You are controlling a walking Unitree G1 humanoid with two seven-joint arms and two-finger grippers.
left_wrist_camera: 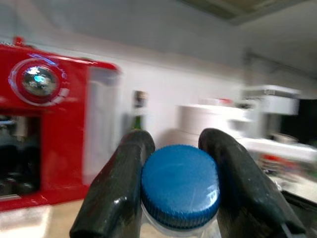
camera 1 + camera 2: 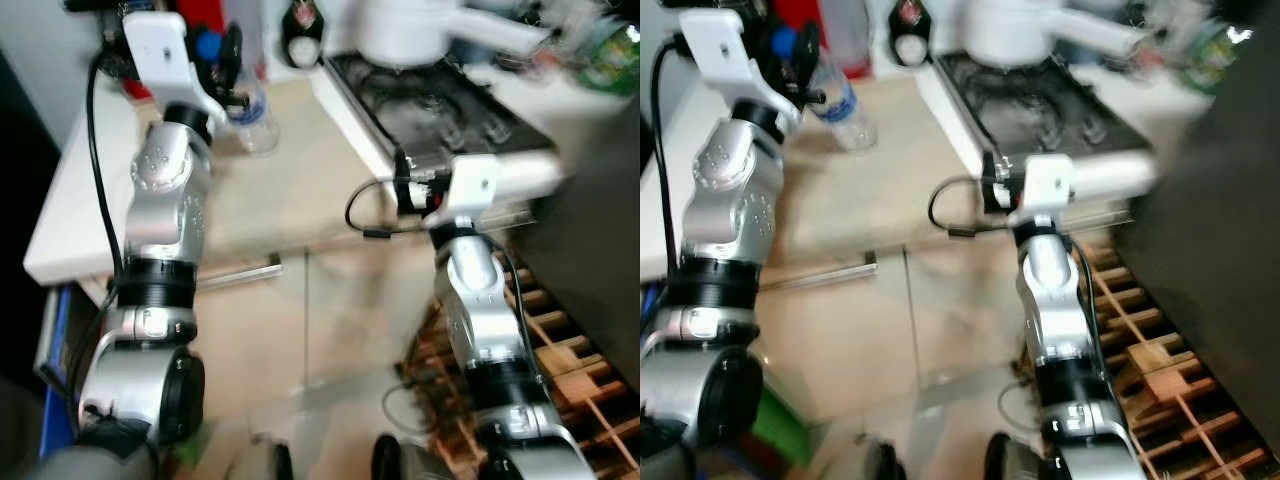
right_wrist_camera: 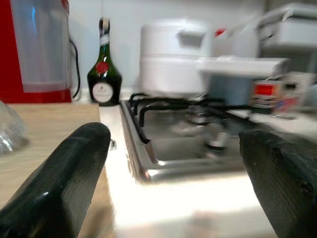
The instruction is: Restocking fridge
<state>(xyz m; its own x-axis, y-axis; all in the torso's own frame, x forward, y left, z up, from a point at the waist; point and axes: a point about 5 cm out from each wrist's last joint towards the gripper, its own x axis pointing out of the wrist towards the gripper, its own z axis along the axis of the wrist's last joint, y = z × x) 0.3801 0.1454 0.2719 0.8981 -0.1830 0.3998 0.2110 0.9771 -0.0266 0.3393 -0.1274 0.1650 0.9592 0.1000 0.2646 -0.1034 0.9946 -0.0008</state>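
Note:
A clear plastic water bottle (image 2: pixel 250 115) with a blue cap (image 1: pixel 179 186) is held tilted over the beige counter (image 2: pixel 280 200) at the back left. My left gripper (image 1: pixel 179 191) is shut on the bottle's neck, one black finger (image 1: pixel 116 193) on each side just under the cap. In the left eye view that gripper (image 2: pixel 222 55) sits at the bottle's top, close to the red machine. My right gripper (image 3: pixel 173 183) stands open with nothing between its fingers (image 3: pixel 64 178), low at the counter's front edge and facing the stove.
A red coffee machine (image 1: pixel 44 124) and a dark bottle with a red seal (image 3: pixel 104 74) stand at the back of the counter. A white pot (image 2: pixel 400 30) sits on the gas stove (image 2: pixel 440 110). Cabinet fronts lie below, and a wooden rack (image 2: pixel 580 390) is lower right.

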